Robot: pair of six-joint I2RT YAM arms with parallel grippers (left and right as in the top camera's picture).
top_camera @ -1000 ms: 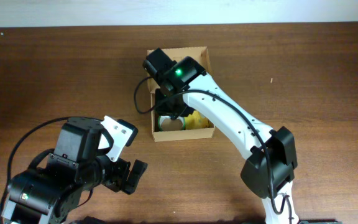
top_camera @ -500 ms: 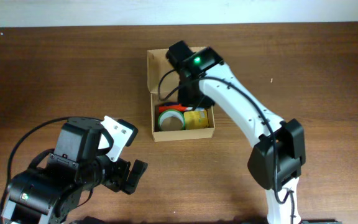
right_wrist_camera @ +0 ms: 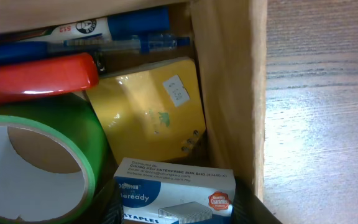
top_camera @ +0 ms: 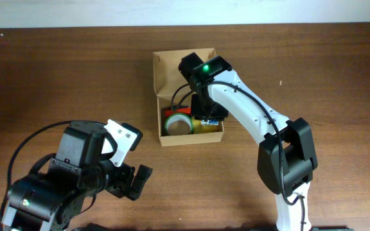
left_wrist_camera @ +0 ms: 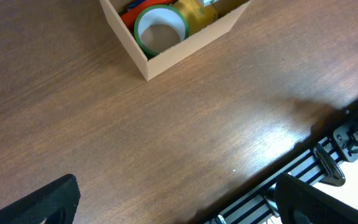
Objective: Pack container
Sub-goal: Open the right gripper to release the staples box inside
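The container (top_camera: pixel 167 69) is an open tan cardboard box on the table's far middle; its wall (right_wrist_camera: pixel 229 93) also fills the right wrist view. Inside lie a green tape roll (right_wrist_camera: pixel 36 162), a yellow pad (right_wrist_camera: pixel 151 112), a red item (right_wrist_camera: pixel 36 78) and blue pens (right_wrist_camera: pixel 104 31). My right gripper (right_wrist_camera: pixel 176 208) is shut on a white-and-blue box of staples (right_wrist_camera: pixel 176 193), held low inside the container's right end, over the pad. My left gripper (left_wrist_camera: pixel 179 208) stands open over bare table near the front edge, well away from the container (left_wrist_camera: pixel 185 43).
The brown wooden table runs all round the container. The table's front edge and a black slotted rail (left_wrist_camera: pixel 316 165) lie off to the front right of my left gripper. My left arm's bulky body (top_camera: pixel 76 173) sits at the front left.
My right arm has swung from the container's left side to its right side with the box of staples and dropped lower into it. The left arm has stayed still.
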